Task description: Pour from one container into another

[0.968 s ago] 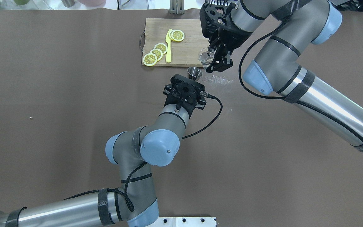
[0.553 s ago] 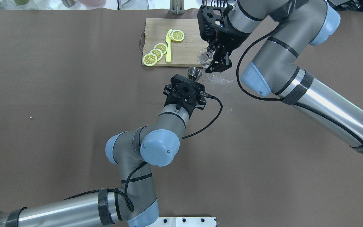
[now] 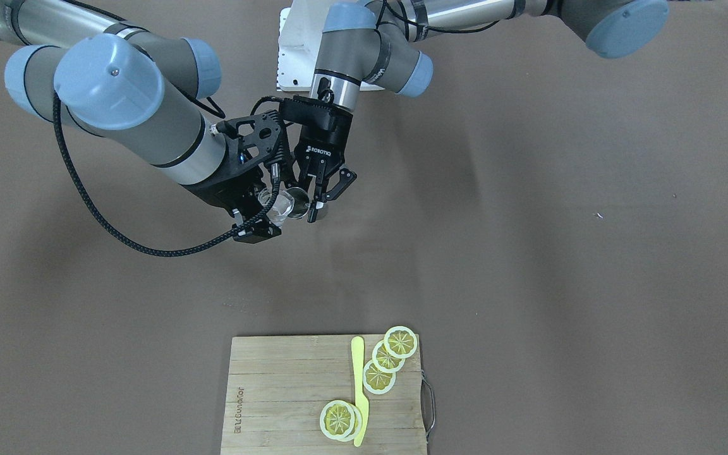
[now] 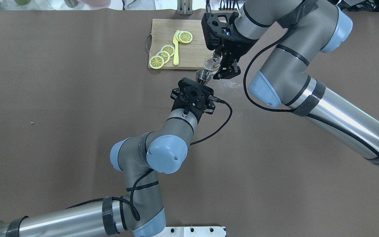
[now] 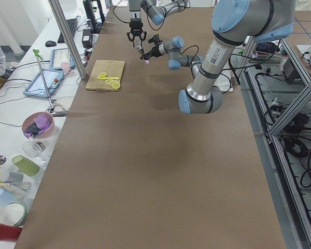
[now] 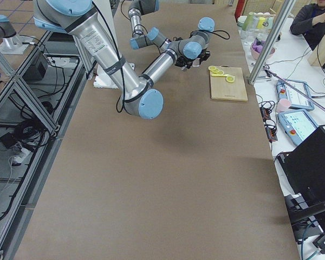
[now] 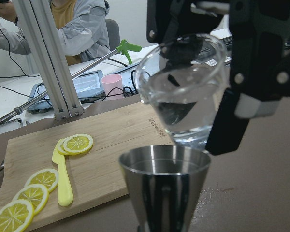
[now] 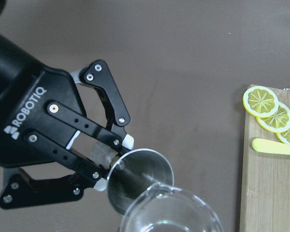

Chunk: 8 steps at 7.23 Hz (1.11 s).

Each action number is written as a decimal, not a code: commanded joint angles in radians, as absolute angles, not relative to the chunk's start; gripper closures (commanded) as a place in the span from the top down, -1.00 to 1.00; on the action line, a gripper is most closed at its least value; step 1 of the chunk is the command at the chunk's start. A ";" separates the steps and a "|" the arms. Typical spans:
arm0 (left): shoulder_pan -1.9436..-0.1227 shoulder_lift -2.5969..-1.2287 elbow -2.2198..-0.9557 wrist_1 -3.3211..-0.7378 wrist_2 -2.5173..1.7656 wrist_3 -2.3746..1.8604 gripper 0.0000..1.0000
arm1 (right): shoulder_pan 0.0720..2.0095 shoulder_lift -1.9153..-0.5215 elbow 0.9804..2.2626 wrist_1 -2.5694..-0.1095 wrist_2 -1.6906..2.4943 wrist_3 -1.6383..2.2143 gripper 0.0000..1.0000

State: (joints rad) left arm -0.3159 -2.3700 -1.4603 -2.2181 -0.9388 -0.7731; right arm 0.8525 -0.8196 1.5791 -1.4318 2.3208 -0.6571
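Lettering reading "ROBOTIQ" runs in white along the black body of the left gripper point(image 8: 115, 164), plain in the right wrist view and again in the front-facing view. A burnt-in maker's mark sits along one edge of the cutting board point(image 3: 275, 392), too small to read. One metal jigger point(image 8: 142, 176) stands upright in the air above the brown table point(image 4: 77, 98), just off the board's near corner, and the left gripper's two fingers point(image 8: 106, 104) are clamped on its lower cone. One clear glass cup point(image 7: 183, 96) with a little clear liquid in it is pinched between the fingers of the right gripper point(image 3: 266, 212). The cup is tilted, its lip beside the jigger's mouth and well above the rim. No stream between them can be made out. On the board lie five lemon slices point(image 4: 164, 56), three in an overlapping row and two stacked at the far end, with one yellow knife point(image 4: 175, 49) beside them. A scatter of pale specks point(image 4: 227, 84) marks the table near the jigger.
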 commanded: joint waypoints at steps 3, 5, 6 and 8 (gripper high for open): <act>-0.316 -2.370 -1.460 -2.218 -0.939 -0.773 -1.00 | 0.851 -0.841 1.598 -1.457 2.319 -0.736 -1.00; -0.316 -2.370 -1.460 -2.218 -0.939 -0.773 -1.00 | 0.853 -0.839 1.595 -1.480 2.319 -0.764 -1.00; -0.314 -2.370 -1.460 -2.218 -0.939 -0.773 -1.00 | 0.854 -0.838 1.595 -1.502 2.319 -0.781 -1.00; -0.316 -2.370 -1.460 -2.218 -0.939 -0.773 -1.00 | 0.856 -0.830 1.591 -1.515 2.319 -0.790 -1.00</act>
